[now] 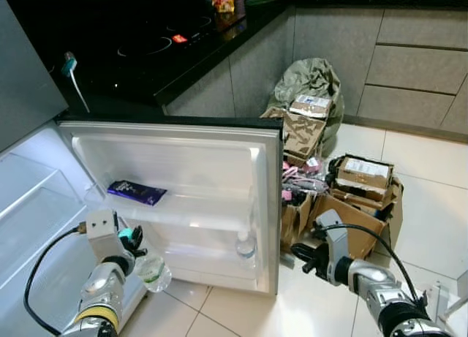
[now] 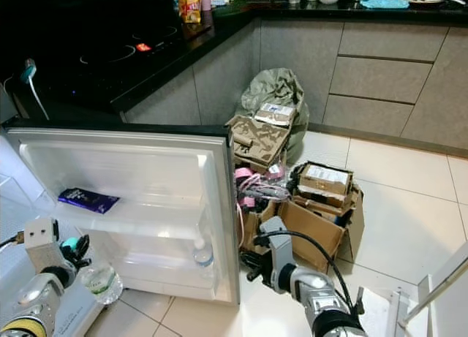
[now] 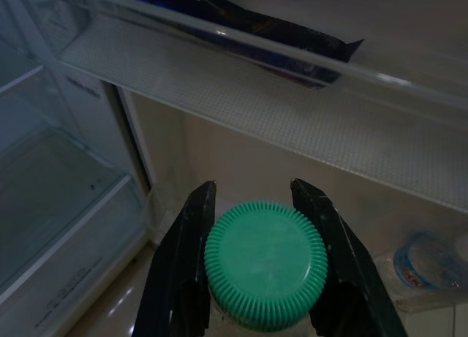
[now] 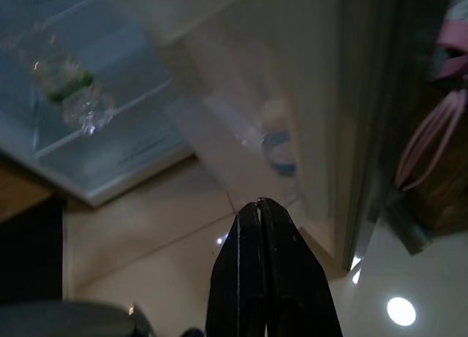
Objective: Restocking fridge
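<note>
The left gripper (image 3: 252, 205) pinches a clear plastic water bottle (image 1: 152, 271) by its neck; the two black fingers (image 3: 183, 256) press against either side of the ribbed green cap (image 3: 265, 264). The bottle has a crinkled transparent body with a green label band and hangs tilted just in front of the lower part of the open fridge door (image 1: 219, 205), near the floor. The door is white inside with a brushed grey metal edge and moulded translucent shelves. On the upper door shelf (image 1: 183, 209) lies a flat dark blue foil packet (image 1: 136, 191). In the bottom door shelf a second clear bottle (image 1: 246, 245) with a blue label stands upright at the right end. To the left, the fridge cavity (image 1: 33, 205) shows white, smooth shelves. The right gripper (image 4: 259, 227) hovers low over the glossy pale floor tiles (image 1: 431, 205), just right of the door's edge, its two tapered black fingers pressed together with nothing between them. Farther right, open brown cardboard boxes (image 1: 358, 198) with white labels sit on the tiles beside a crumpled grey-green sack (image 1: 311, 77) and pink straps (image 1: 296, 180). A glossy black countertop (image 1: 146, 44) runs along the far side above grey cabinet fronts (image 1: 409, 66).
</note>
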